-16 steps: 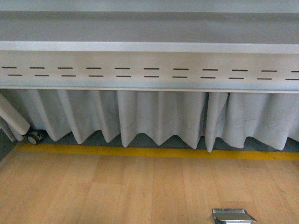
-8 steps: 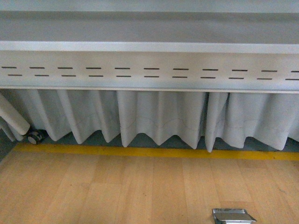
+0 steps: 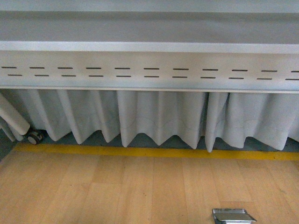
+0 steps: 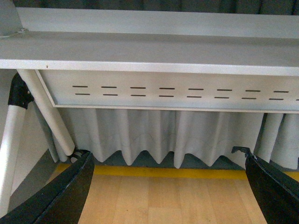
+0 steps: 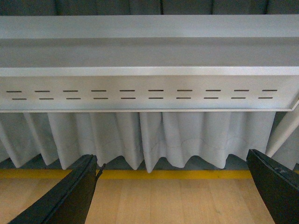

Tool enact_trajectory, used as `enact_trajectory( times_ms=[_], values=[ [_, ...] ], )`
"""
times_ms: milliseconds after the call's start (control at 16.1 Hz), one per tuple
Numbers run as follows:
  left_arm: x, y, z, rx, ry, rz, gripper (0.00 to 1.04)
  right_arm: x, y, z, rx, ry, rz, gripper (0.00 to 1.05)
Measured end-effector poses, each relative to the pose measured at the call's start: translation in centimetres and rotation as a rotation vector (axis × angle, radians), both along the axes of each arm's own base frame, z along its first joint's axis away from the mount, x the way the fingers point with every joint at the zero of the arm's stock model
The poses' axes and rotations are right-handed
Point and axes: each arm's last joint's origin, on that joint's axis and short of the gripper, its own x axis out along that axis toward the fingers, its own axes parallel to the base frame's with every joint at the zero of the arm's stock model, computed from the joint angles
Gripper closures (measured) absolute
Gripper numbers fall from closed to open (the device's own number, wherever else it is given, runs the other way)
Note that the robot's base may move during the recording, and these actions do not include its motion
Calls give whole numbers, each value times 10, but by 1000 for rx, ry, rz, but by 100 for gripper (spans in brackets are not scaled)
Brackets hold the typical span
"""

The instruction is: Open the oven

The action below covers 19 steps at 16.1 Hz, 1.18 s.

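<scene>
The oven is out of view in every frame. My left gripper (image 4: 168, 191) is open and empty; its black fingers (image 4: 60, 196) stand wide apart over the wooden floor. My right gripper (image 5: 173, 191) is open and empty too, with black fingers (image 5: 70, 196) spread wide. Both wrist views face the underside of a grey table. Neither arm shows in the front view.
A grey metal table frame with slotted panel (image 3: 149, 72) spans the front view above a white pleated curtain (image 3: 159, 116). A yellow floor line (image 3: 149, 151) borders the wooden floor (image 3: 117, 191). A table leg with caster (image 3: 33, 136) stands left. A metal floor plate (image 3: 232, 216) lies bottom right.
</scene>
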Motion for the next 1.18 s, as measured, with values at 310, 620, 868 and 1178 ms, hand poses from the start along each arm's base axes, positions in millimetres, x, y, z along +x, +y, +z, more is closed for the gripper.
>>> enact_trajectory(
  times_ms=[310,620,868,1178],
  values=[
    [0,0,0,0,0,0,7,0,0,0,0,0,0,6],
    [0,0,0,0,1,3,7,0,0,0,0,2,-1,6],
    [0,0,0,1,1,-1,7,0,0,0,0,0,-1,6],
    [0,0,0,3,1,0,7,0,0,0,0,1,-1,6]
  ],
)
